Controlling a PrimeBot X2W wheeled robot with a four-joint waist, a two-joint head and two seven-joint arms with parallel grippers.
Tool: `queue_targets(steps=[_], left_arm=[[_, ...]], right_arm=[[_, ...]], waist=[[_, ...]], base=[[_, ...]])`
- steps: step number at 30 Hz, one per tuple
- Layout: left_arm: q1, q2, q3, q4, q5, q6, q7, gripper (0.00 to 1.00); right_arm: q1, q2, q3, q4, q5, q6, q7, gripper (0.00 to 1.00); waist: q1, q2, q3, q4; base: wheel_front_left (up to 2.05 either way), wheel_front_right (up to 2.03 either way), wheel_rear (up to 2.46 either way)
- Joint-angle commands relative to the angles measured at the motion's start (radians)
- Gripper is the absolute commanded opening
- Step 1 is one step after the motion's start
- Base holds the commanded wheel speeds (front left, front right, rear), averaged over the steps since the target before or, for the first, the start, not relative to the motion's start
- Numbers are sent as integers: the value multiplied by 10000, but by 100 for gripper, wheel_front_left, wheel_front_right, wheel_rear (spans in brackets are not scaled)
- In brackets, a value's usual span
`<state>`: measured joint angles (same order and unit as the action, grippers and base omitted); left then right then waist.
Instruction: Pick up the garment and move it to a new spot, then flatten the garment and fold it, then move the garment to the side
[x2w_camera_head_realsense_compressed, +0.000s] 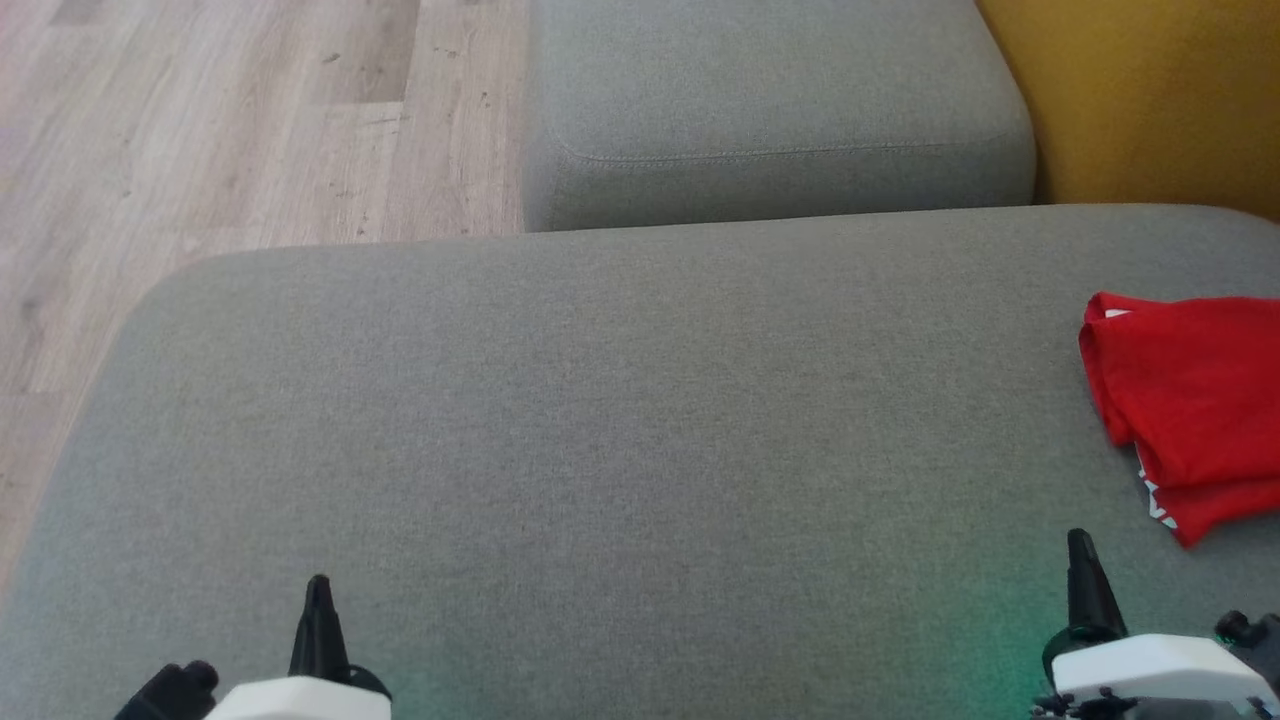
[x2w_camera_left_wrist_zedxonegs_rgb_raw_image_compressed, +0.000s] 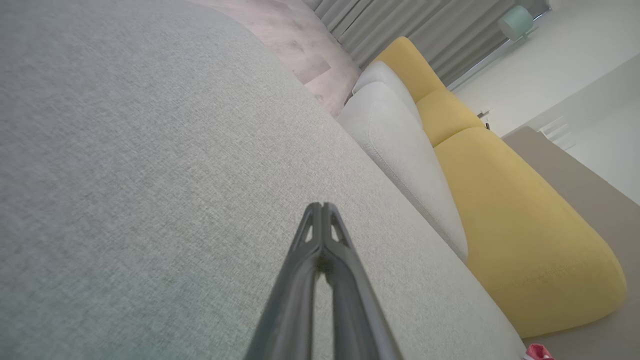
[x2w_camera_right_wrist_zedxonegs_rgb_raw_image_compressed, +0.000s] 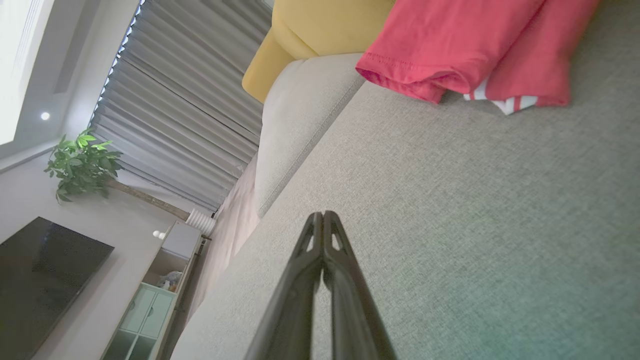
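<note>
the red fabric garment (x2w_camera_head_realsense_compressed: 1190, 400), folded into a loose flat bundle with a bit of white print peeking from its near edge, lies at the far right of the wide grey woven seat cushion (x2w_camera_head_realsense_compressed: 600, 420), partly cut off by the head view's right edge. in the right wrist view the garment (x2w_camera_right_wrist_zedxonegs_rgb_raw_image_compressed: 465, 45) sits ahead of the fingers and apart from them, a hemmed fold facing the camera. the right gripper (x2w_camera_head_realsense_compressed: 1078, 545) is over the cushion's near edge, near the garment but not touching it, its two dark fingers pressed together with nothing between them. the left gripper (x2w_camera_head_realsense_compressed: 318, 590) is at the near left, well apart from the garment, fingers likewise together and empty. beyond the seat lies a smaller grey cushion block (x2w_camera_head_realsense_compressed: 770, 100), with a mustard-yellow upholstered cushion (x2w_camera_head_realsense_compressed: 1150, 90) to its right and pale wood-plank floor (x2w_camera_head_realsense_compressed: 200, 130) to its left.
</note>
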<state>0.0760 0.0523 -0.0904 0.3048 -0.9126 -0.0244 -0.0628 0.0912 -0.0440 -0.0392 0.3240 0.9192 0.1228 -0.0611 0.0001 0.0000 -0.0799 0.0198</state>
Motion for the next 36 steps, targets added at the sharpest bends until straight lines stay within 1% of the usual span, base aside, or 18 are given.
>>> queue_targets(steps=[1,36], left_arm=[[-607,0,363,-359,-350,-86,70,0],[-1340,-12,1360,-497,-4271,-665,1074,0]], right_arm=[[-622,-36,33,-376,376,46,97,0],[-1435,-52,-430,-623,4243,66,1075,0]], waist=[[-1,0,28,-7],[-1,0,504,-120]], base=[[0,0,0],[0,0,0]])
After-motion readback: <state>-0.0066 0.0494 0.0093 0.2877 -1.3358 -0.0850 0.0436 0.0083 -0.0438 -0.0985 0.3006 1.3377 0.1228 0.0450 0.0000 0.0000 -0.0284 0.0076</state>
